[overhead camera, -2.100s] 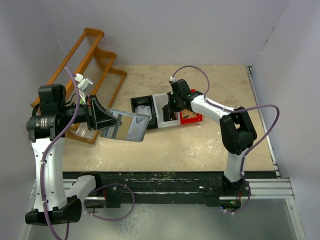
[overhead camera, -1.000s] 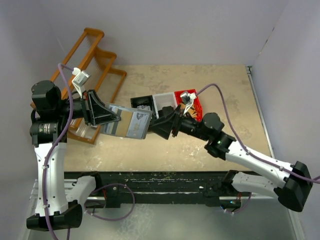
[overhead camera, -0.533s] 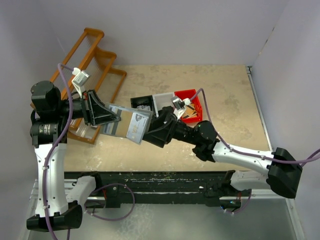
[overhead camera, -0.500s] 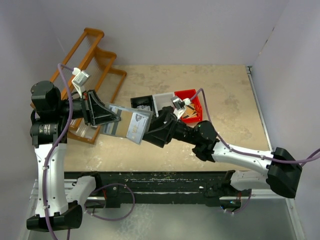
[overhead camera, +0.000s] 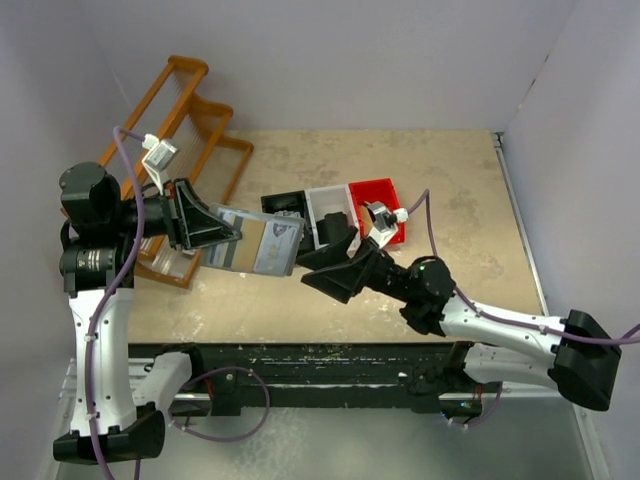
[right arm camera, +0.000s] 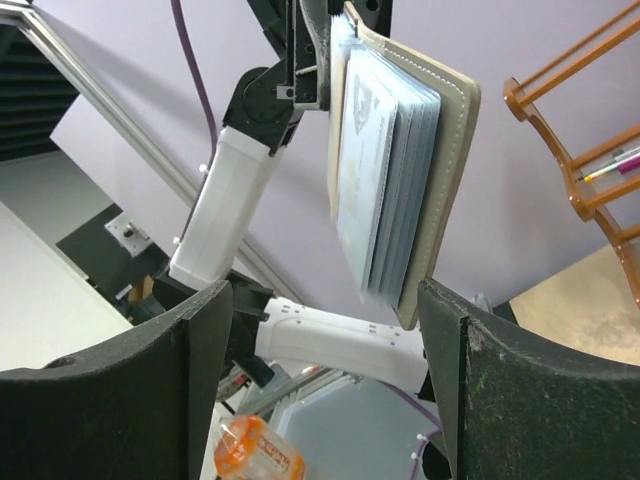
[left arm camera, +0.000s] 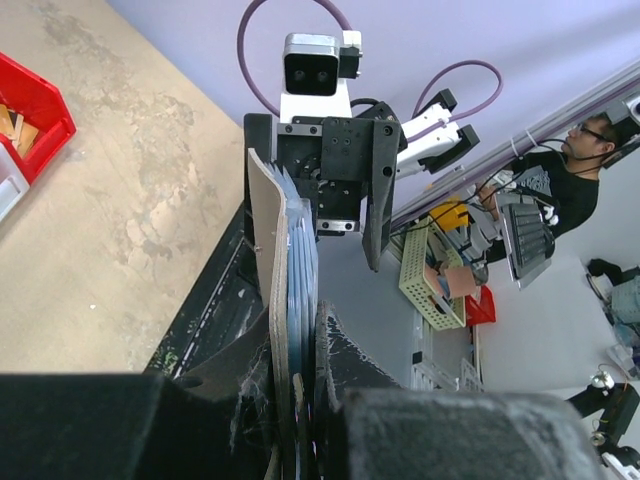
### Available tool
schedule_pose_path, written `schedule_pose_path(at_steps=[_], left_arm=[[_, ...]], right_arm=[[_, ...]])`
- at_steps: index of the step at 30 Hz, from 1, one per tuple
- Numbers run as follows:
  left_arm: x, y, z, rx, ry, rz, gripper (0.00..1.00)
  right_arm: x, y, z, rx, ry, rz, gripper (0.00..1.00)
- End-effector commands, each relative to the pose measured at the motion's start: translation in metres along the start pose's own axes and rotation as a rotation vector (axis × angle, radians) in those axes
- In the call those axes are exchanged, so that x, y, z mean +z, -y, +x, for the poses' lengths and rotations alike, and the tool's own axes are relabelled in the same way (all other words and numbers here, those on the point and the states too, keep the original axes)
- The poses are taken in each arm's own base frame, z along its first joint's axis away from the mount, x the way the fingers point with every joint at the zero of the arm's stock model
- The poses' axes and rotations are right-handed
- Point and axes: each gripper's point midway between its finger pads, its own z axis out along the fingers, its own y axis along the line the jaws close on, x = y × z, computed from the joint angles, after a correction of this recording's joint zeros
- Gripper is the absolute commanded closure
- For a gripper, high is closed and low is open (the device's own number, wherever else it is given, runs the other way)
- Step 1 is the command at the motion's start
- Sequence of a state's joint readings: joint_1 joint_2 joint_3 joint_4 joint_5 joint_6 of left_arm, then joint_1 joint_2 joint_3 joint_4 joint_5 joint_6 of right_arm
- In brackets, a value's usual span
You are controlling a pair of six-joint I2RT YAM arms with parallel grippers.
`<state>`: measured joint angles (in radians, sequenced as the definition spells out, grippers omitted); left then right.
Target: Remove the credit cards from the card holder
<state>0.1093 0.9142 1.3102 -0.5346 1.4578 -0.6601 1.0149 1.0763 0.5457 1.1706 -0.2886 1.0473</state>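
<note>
Pinching the flat, stitched-edge card holder [overhead camera: 255, 247] narrowly in the left hand [overhead camera: 232, 236], up off the speckled counter [overhead camera: 420, 170], centre-left of the frame. Showing thin, glossy bluish credit cards [right arm camera: 385, 180] fanned inside. Spreading the right hand [overhead camera: 322, 268] wide just beside it.

The left arm [overhead camera: 95, 300] stands tall, its wrist level and pointing right, with the left gripper [overhead camera: 232, 238] clamped on the card holder [overhead camera: 258, 248]. The right arm [overhead camera: 500, 325] stretches low to the left, and the right gripper [overhead camera: 318, 262] is spread wide, facing the left one.
</note>
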Motion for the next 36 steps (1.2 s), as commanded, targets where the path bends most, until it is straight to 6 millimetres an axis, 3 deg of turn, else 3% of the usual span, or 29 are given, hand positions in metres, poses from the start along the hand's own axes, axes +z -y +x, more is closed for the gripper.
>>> schedule_pose_path(at_steps=[1, 9, 13, 19, 25, 28, 31, 34, 36], left_arm=[[0.0, 0.011, -0.005, 0.043, 0.01, 0.008, 0.98], [-0.001, 0.021, -0.006, 0.052, 0.012, 0.019, 0.98], [-0.001, 0.026, -0.005, 0.059, 0.007, 0.028, 0.98], [-0.002, 0.031, -0.007, 0.074, 0.005, 0.034, 0.98], [-0.002, 0.033, -0.008, 0.076, 0.007, 0.034, 0.98], [-0.002, 0.032, -0.007, 0.075, 0.007, 0.034, 0.98], [-0.002, 0.029, -0.006, 0.073, 0.008, 0.032, 0.98], [-0.001, 0.021, -0.003, 0.068, 0.009, 0.026, 0.98], [-0.001, 0.012, 0.0, 0.074, 0.009, 0.016, 0.92]], right_arm=[[0.02, -0.031, -0.022, -0.028, 0.059, -0.101, 0.24], [0.046, -0.026, -0.009, -0.011, 0.023, -0.125, 0.26], [0.045, -0.017, -0.004, -0.003, 0.015, -0.08, 0.26], [0.033, 0.015, 0.002, -0.015, 0.001, 0.091, 0.26], [0.033, 0.014, 0.0, -0.011, 0.007, 0.092, 0.26], [0.042, -0.002, -0.003, 0.001, 0.013, 0.008, 0.28], [0.051, -0.02, -0.007, 0.024, 0.011, -0.084, 0.37], [0.053, -0.041, -0.013, 0.037, 0.026, -0.179, 0.58], [0.052, -0.042, -0.013, 0.028, 0.02, -0.177, 0.78]])
